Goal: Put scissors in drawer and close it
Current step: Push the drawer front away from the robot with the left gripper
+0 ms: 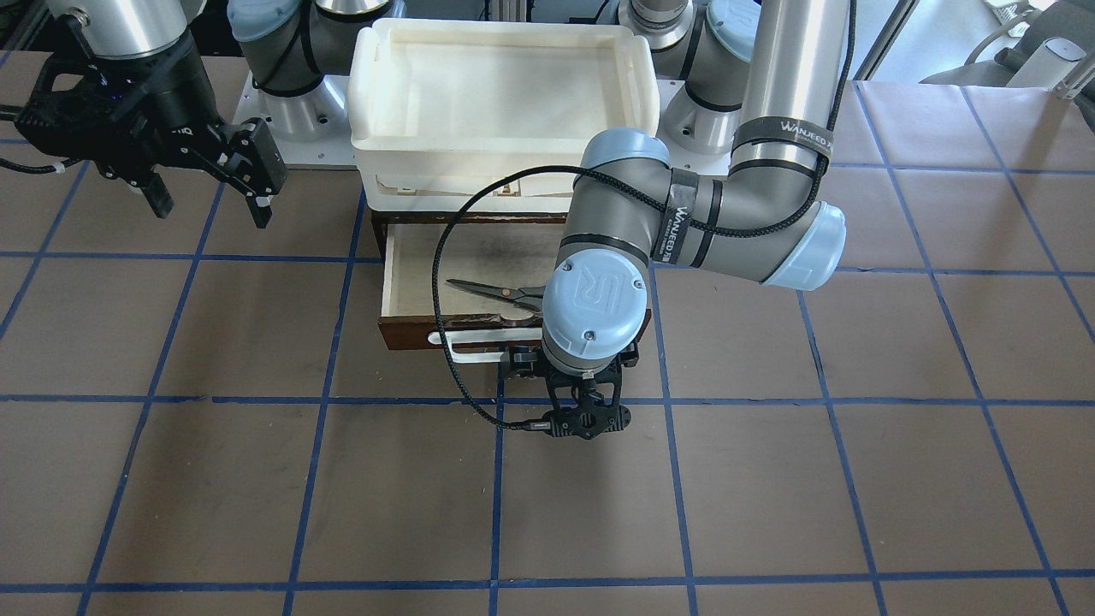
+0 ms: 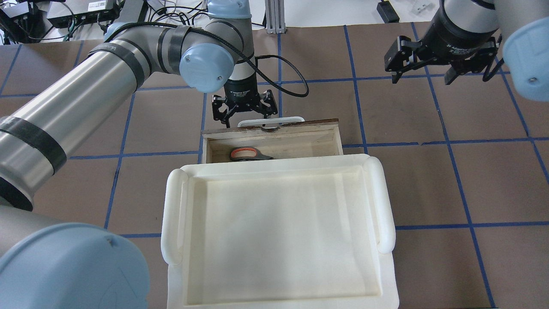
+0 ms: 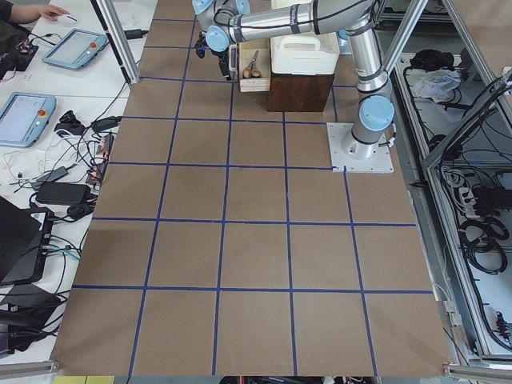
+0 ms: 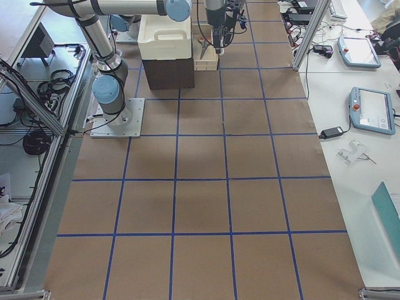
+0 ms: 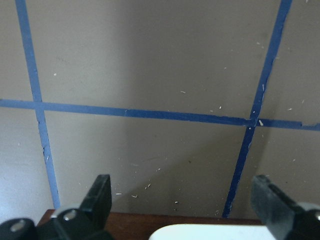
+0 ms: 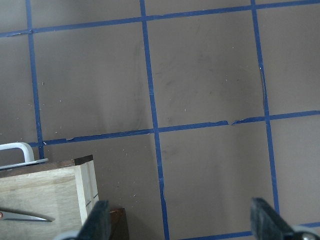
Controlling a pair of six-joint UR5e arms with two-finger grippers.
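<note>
The scissors [image 1: 489, 291] lie inside the open drawer [image 1: 411, 274], blades toward the robot's right; their orange-red handle loops [image 2: 246, 153] show in the overhead view. The drawer [image 2: 300, 131] is pulled out, and its white bar handle [image 2: 270, 121] faces away from the robot. My left gripper [image 2: 246, 118] is open and empty, pointing down just in front of the drawer front, over the handle [image 5: 205, 232]. Its fingers [image 5: 97, 200] span only part of the handle's width without touching it. My right gripper [image 2: 422, 73] is open and empty, raised well to the drawer's right [image 6: 50, 195].
A cream-white plastic tray [image 2: 279, 214] sits on top of the dark cabinet, overhanging the rear of the drawer. The brown table [image 1: 770, 479] has blue tape grid lines. The left arm's black cable [image 1: 440, 282] loops over the drawer.
</note>
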